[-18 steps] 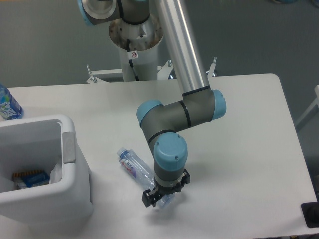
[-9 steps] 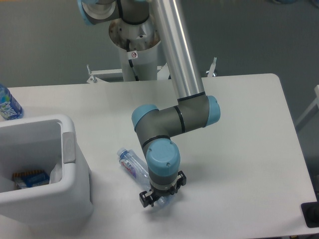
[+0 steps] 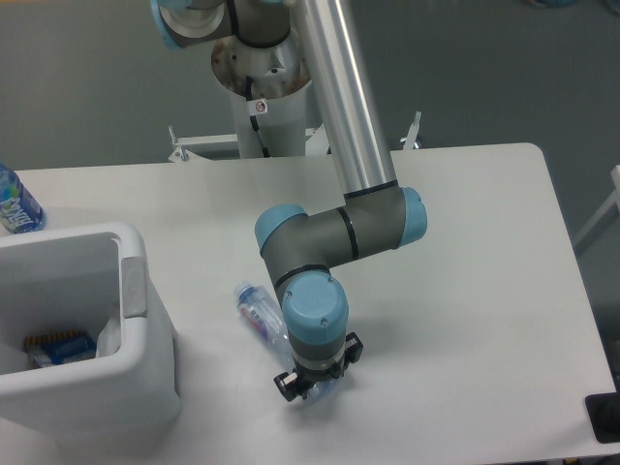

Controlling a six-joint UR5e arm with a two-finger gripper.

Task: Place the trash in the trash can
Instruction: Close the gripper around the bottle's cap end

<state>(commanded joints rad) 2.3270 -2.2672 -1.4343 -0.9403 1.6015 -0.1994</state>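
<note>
A clear slim plastic water bottle (image 3: 260, 312) lies on the white table, cap end pointing up-left, its lower end under my wrist. My gripper (image 3: 310, 386) points down over that lower end and its fingers sit on either side of the bottle, closed in on it. The trash can (image 3: 136, 291) is a large white bin at the left edge, left of the bottle. Inside it I see a whitish wrapper (image 3: 107, 336) and a blue packet (image 3: 60, 349).
A bottle with a bright blue label (image 3: 15, 203) stands at the far left behind the bin. The arm's base column (image 3: 263, 107) rises behind the table's back edge. A dark object (image 3: 604, 417) sits at the front right corner.
My gripper moved left and settled lower over the bottle's end. In the last half second the bottle's cap end shifted slightly right and its angle steepened.
</note>
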